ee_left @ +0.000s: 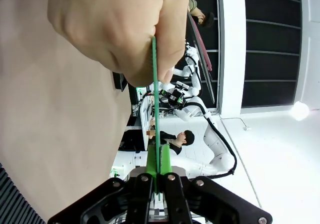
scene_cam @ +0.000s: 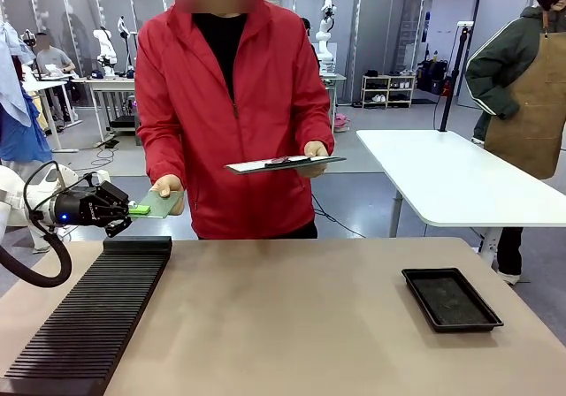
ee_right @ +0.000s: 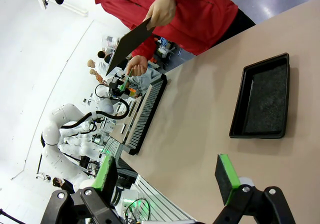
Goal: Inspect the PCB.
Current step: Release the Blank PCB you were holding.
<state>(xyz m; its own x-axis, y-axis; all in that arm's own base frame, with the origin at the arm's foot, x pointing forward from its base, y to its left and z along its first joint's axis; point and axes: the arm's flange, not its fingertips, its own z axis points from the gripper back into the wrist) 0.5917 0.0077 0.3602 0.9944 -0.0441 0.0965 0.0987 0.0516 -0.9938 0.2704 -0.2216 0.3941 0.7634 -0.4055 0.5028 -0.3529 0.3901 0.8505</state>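
Because your left gripper (ee_left: 157, 178) is clamped tight on the near edge of the PCB (ee_left: 156, 124), the board runs straight out from between the pads, its long axis in line with the fingers. At its far end the person's hand (ee_left: 115, 24) pinches the same board (so both of you hold it at once). I judge the next move turns on that shared axis: any pull should go along it. Your right gripper (ee_right: 167, 171) stands wide apart, holding nothing, well away from the board, with the black tray (ee_right: 265, 99) ahead of its fingers.
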